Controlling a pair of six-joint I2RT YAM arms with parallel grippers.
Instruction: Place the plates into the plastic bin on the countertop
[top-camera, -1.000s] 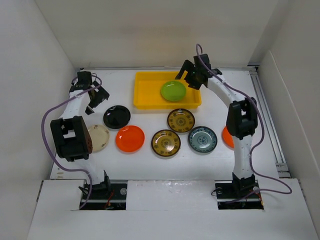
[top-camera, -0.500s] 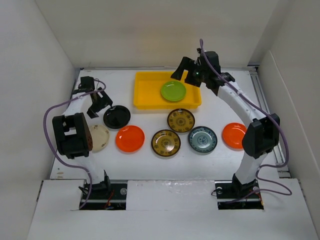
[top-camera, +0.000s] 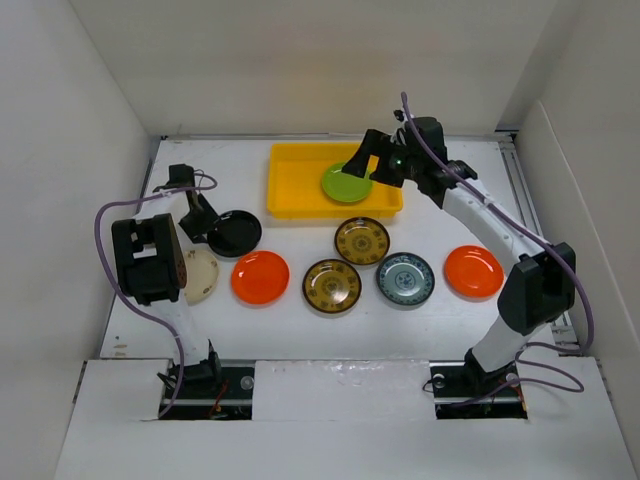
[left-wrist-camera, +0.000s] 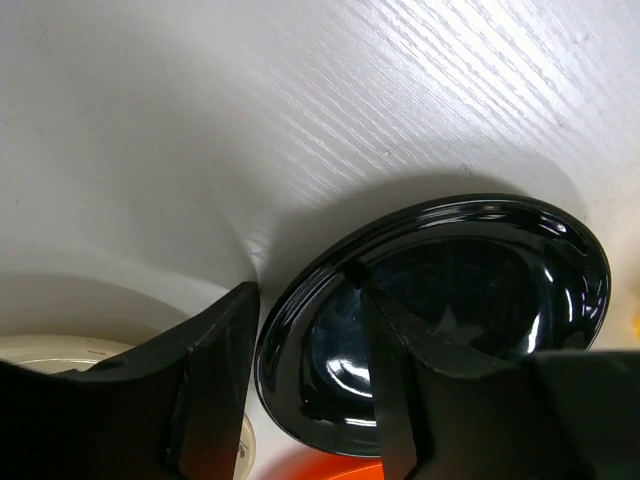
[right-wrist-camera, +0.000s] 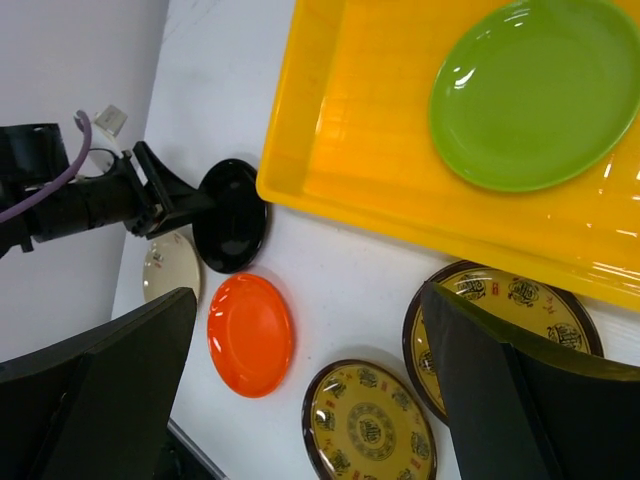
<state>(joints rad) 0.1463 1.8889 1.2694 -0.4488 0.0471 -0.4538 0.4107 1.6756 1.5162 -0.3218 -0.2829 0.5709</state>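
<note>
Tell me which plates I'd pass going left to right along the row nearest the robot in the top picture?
cream plate → left orange plate → brown-gold patterned plate → blue-grey patterned plate → right orange plate

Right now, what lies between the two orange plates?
In the top view, the nearer brown-gold patterned plate and a blue-grey patterned plate lie between them.
</note>
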